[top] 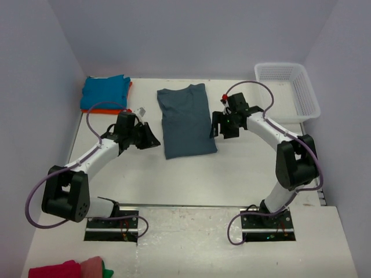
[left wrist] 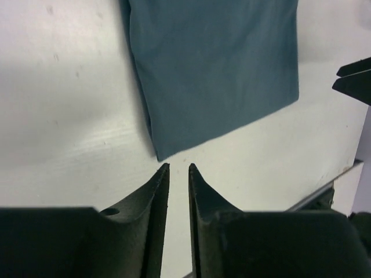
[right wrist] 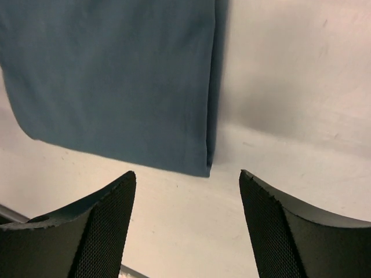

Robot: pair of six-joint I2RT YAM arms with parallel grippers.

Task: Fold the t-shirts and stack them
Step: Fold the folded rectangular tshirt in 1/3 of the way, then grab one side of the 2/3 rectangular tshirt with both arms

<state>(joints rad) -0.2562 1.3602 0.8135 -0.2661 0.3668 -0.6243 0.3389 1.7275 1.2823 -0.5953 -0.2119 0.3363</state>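
Slate-blue t-shirt: flat mid-table, folded narrow.
Left gripper: nearly pinched together, empty, at near-left corner, likely to lift it.
Right gripper: spread wide, empty, at near-right corner.
Far left: turquoise t-shirt on orange t-shirt.

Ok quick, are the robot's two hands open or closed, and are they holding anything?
Left gripper: almost closed, thin gap, holding nothing.
Right gripper: open, holding nothing.
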